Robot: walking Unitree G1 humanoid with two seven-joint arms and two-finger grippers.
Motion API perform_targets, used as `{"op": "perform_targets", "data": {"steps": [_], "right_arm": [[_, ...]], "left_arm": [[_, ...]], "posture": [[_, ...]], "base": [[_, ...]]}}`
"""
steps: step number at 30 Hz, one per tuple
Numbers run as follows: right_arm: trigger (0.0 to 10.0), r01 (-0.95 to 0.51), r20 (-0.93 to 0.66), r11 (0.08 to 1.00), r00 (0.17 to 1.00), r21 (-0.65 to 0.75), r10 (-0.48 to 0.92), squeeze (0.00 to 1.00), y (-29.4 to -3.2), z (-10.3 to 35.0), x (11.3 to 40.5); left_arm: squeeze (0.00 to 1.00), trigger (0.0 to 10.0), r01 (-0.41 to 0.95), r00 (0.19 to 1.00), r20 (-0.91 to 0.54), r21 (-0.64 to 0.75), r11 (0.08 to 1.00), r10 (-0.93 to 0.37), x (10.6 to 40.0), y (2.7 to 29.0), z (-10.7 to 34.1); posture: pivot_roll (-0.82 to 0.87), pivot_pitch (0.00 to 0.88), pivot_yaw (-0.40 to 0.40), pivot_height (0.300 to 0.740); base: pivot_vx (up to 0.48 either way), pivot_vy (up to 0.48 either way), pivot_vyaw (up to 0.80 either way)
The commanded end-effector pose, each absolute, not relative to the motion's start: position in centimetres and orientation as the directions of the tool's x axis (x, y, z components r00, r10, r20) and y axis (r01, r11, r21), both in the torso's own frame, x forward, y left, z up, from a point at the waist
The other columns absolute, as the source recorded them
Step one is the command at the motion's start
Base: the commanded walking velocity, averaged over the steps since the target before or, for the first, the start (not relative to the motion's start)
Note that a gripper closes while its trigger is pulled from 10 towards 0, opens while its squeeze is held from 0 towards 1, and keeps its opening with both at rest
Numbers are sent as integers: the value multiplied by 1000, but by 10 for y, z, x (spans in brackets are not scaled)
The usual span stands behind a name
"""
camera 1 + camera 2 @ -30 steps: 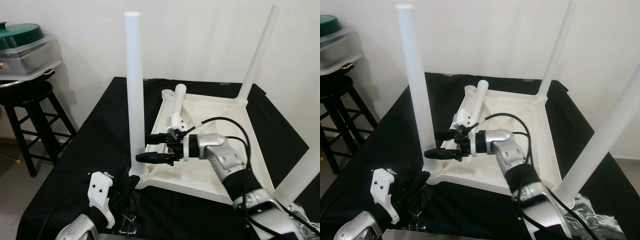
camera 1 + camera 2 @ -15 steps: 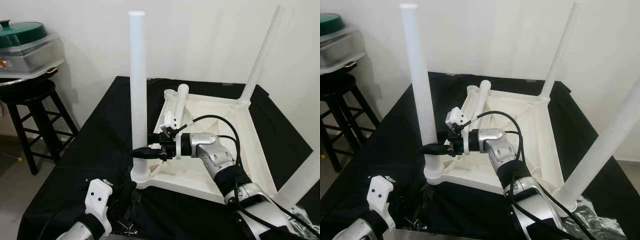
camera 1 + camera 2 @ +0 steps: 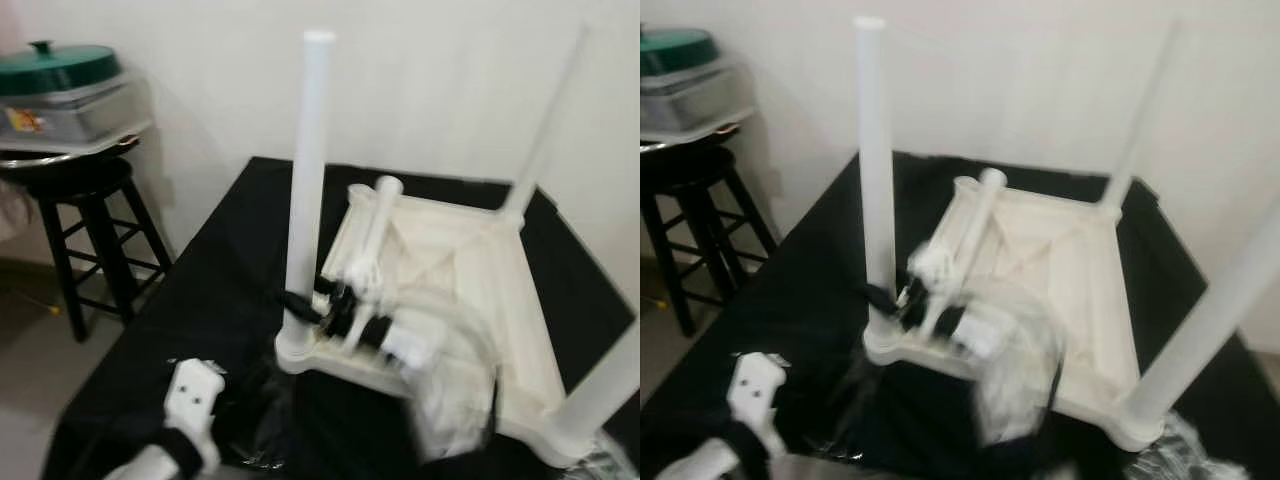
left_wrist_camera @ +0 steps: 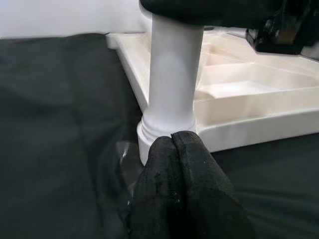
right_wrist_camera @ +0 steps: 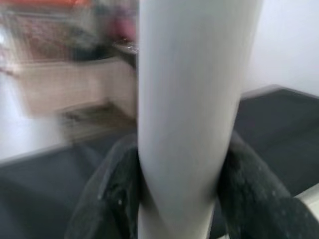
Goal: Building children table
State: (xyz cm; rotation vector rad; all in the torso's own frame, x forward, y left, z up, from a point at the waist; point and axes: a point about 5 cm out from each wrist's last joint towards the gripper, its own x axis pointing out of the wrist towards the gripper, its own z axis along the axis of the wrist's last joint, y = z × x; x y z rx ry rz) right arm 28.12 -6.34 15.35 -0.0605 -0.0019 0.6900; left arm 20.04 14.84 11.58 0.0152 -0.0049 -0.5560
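The white plastic children's table point(image 3: 470, 270) lies upside down on the black-draped bench point(image 3: 220, 270), toward its right half. Three smooth round legs stand upright in its corner sockets: the near-left leg point(image 3: 308, 180), a far-right leg point(image 3: 545, 130) and a near-right leg point(image 3: 600, 390). A fourth leg point(image 3: 372, 225) lies loose, slanted across the ribbed underside near the far-left corner.

The right pincer point(image 3: 300, 306) has its two black fingers point(image 5: 114, 199) closed round the near-left leg, just above the socket collar; the arm behind it is blurred.

The left pincer point(image 4: 172, 149) rests low on the cloth just before that same socket, fingertips pressed together and holding nothing.

Bare cloth stretches along the bench's left side. Beyond its left edge stands one dark wooden stool point(image 3: 85, 215) bearing a clear container with a green lid point(image 3: 60, 80).
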Motion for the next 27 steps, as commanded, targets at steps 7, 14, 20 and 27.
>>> {"op": "perform_targets", "data": {"steps": [7, 14, 20, 27], "right_arm": [[0, -513, -191, 856, 848, -59, 495, 0, -96, 127, 281], [10000, -570, -231, 822, 802, -19, 551, 667, -91, 128, 277], [10000, -570, -231, 822, 802, -19, 551, 667, -91, 128, 277], [10000, -969, -134, 229, 240, -96, 961, 0, -116, 190, 304]], "left_arm": [[0, 10000, 551, 835, -15, 13, 835, -550, 201, 150, 115], [0, 10000, 540, 841, -19, 27, 841, -540, 201, 151, 115], [0, 10000, 540, 841, -19, 27, 841, -540, 201, 151, 115], [0, 10000, 549, 836, -25, 17, 835, -549, 204, 149, 112]], "posture": [[52, 12, -52, 740], [59, 10, -50, 740], [59, 10, -50, 740], [86, 0, -53, 740]], "base": [[0, 0, 0], [0, 0, 0], [0, 0, 0], [0, 0, 0]]}}
